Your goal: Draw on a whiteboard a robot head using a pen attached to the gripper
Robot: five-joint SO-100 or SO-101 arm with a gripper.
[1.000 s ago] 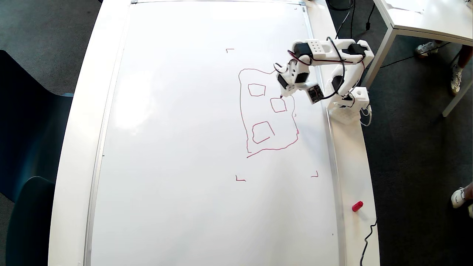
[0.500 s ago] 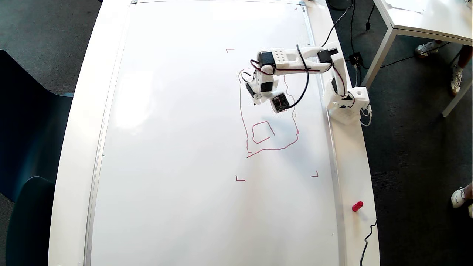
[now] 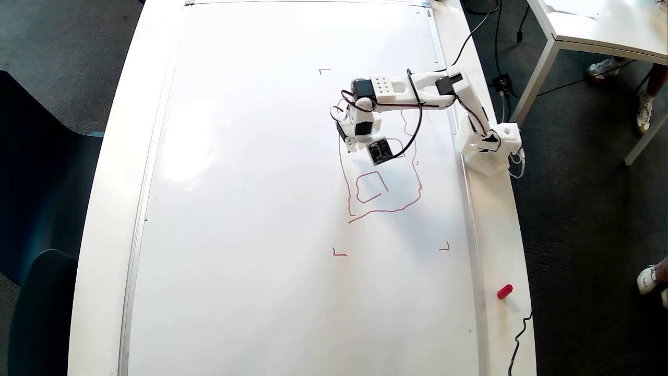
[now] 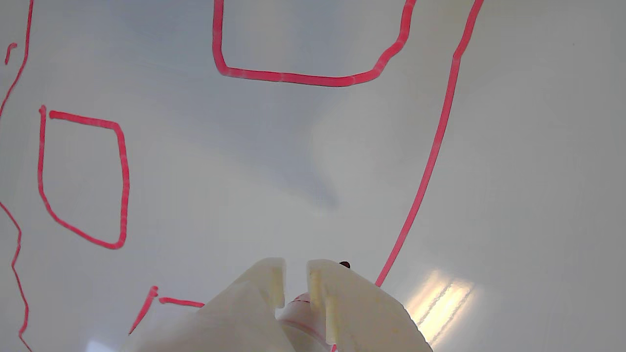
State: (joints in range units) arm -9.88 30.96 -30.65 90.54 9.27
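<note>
Dark carpet surrounds a long white table (image 3: 104,209) that carries the whiteboard (image 3: 261,209), which fills most of the overhead view. On the table's right edge the arm's base (image 3: 490,149) stands, with the arm reaching left over the board. The gripper (image 3: 348,148) hangs over the upper left part of the robot head (image 3: 383,209) — its white body and black cables cover the upper squares there, leaving one lower square and the bottom outline clear. In the wrist view the two white fingers (image 4: 264,288) stand close together around the pen (image 4: 303,313), clamping it; a dark tip (image 4: 345,264) shows just beside the outline's red line. A loose red cap (image 3: 504,291) lies near the table's right edge, well apart from the drawing.
</note>
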